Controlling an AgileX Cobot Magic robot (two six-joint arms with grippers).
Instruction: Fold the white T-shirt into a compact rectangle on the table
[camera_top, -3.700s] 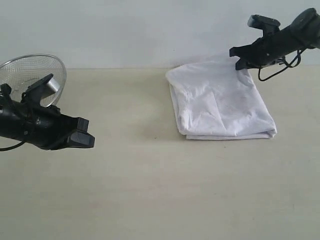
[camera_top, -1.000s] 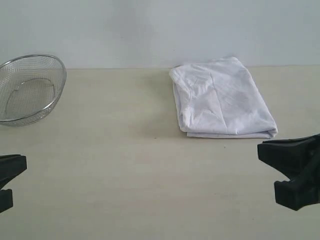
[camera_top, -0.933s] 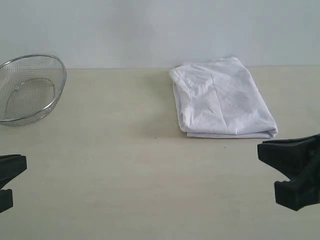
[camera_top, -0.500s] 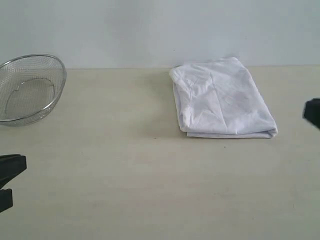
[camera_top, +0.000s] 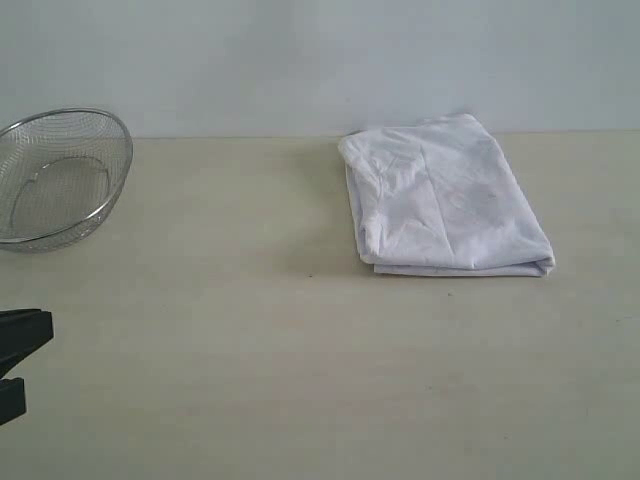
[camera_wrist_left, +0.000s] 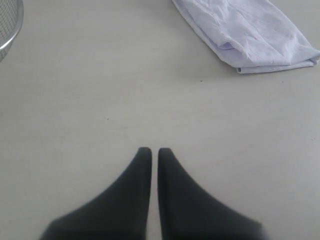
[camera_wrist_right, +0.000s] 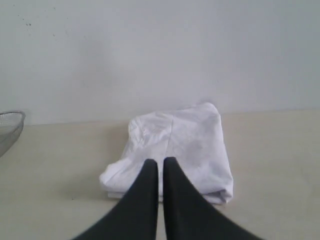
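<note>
The white T-shirt (camera_top: 446, 198) lies folded into a compact rectangle on the beige table (camera_top: 300, 380), right of centre toward the far edge; its lettering and tag are hidden inside the folds. It also shows as the T-shirt (camera_wrist_left: 250, 32) in the left wrist view and the T-shirt (camera_wrist_right: 177, 147) in the right wrist view. My left gripper (camera_wrist_left: 150, 151) is shut and holds nothing, well away from the shirt; its tip, the left gripper (camera_top: 20, 360), shows at the exterior view's left edge. My right gripper (camera_wrist_right: 160, 161) is shut, empty, pulled back from the shirt and out of the exterior view.
A round wire-mesh basket (camera_top: 60, 178) stands at the far left of the table, its rim also seen as the basket (camera_wrist_left: 9, 25) and the basket (camera_wrist_right: 9, 127). A pale wall runs behind the table's far edge.
The right gripper left the shirt's far corner, rose to the near right, then withdrew out of the exterior view. The left gripper pulled back to the left edge. The shirt stays put.
</note>
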